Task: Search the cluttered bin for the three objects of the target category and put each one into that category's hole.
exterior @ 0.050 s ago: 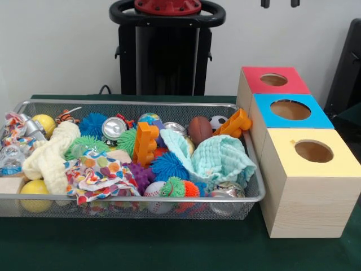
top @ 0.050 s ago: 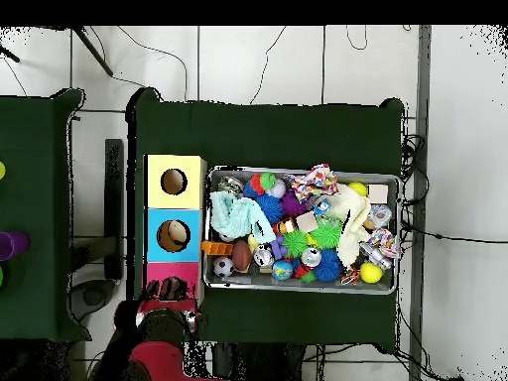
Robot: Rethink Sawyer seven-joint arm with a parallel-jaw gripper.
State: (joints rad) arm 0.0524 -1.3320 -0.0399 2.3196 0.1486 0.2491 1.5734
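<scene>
We note a green desk (exterior @ 0.050 s ago: pixel 169 248) cover under everything. A second green-covered desk (top @ 0.050 s ago: pixel 40 198) stands well apart at the overhead view's left edge, carrying a purple item (top @ 0.050 s ago: pixel 10 243). Black cables (top @ 0.050 s ago: pixel 298 60) trail over the white tiled floor (top @ 0.050 s ago: pixel 456 149).

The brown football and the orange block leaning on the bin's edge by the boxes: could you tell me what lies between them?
In the front view, a small soccer ball sits between the brown football and the orange block.
</scene>
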